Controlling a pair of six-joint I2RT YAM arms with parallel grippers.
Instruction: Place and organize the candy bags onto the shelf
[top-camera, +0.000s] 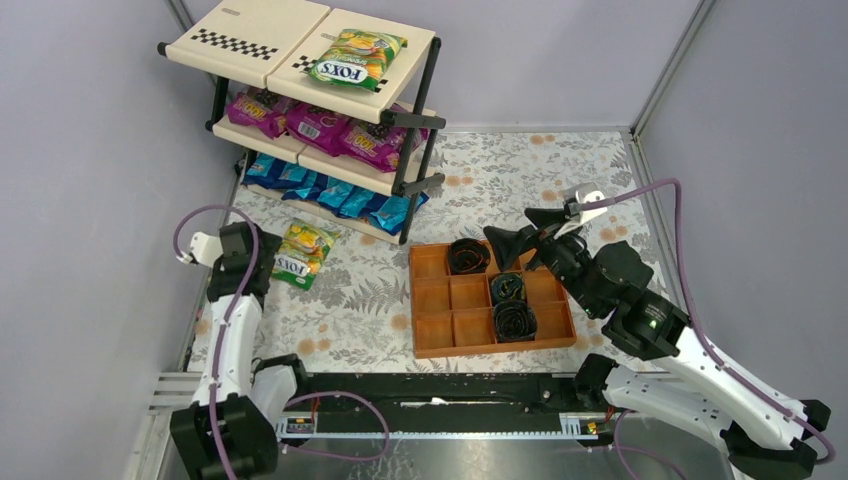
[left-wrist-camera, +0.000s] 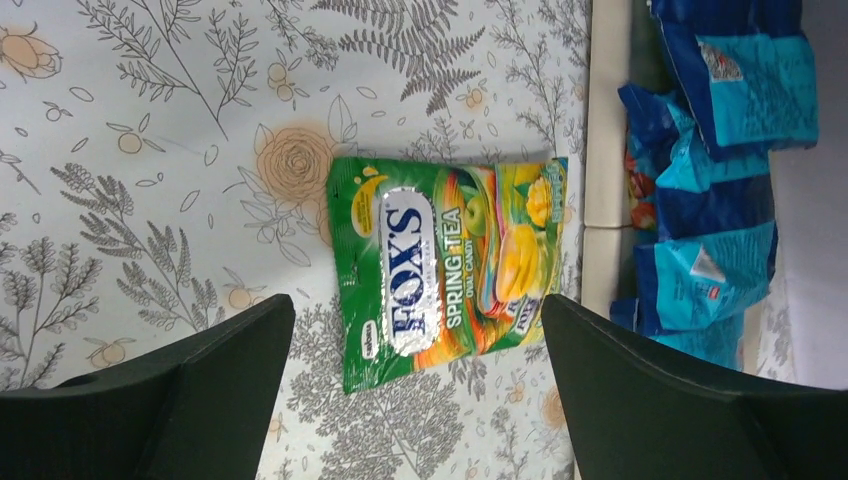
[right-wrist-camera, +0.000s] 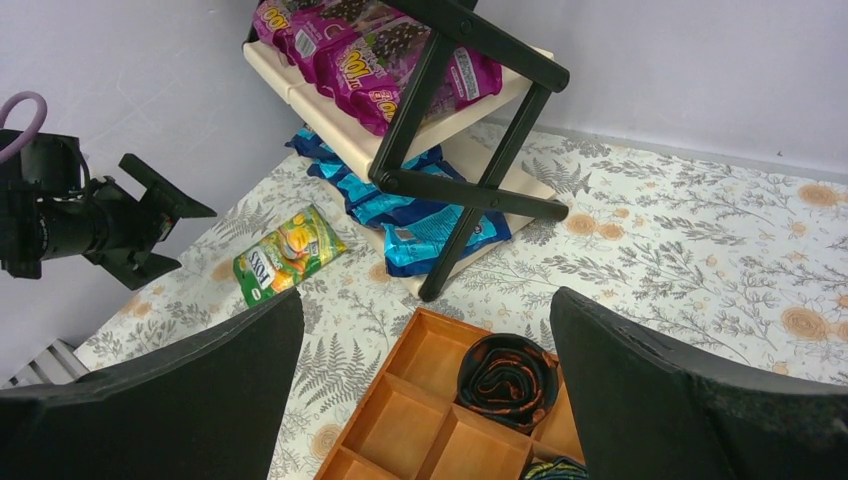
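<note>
- One floral-print table (top-camera: 500, 190) under the lot, grey walls round it
- 3-tier shelf (top-camera: 250, 35) in the far-left corner: cream panels, checkered strips, black posts
- Orange-brown tray (top-camera: 450, 293) centre-right, nearly touching the shelf, split into compartments
- Right gripper (top-camera: 520, 232) hangs over the tray's far edge, fingers spread as wide as they go, nothing in them; its wrist cam looks past them twd the shelf
- Left gripper (right-wrist-camera: 190, 238) hovers at the table's left side, aimed at the loose green bag (top-camera: 305, 252); fingers wide apart too, empty. In the wrist cam the bag shows in the gap btwn them, and the gripper is clear of it
- Blue bags (top-camera: 330, 192) packed in a row along the bottom tier, overlapping
- Magenta bags (top-camera: 320, 122), 3 of them, side by side on the mid tier
- Top green bag (top-camera: 357, 58) lies flat on the right-hand panel of the top tier, alone up there
- Loose green bag again: flat on the table, label up, "FOX'S SPRING TEA" readable, just beside the bottom tier's front-left edge, not on the shelf
- Dark coiled rolls (top-camera: 467, 256), 3, each in its own tray compartment: one in the far row, two on the right side nearer the arms
</note>
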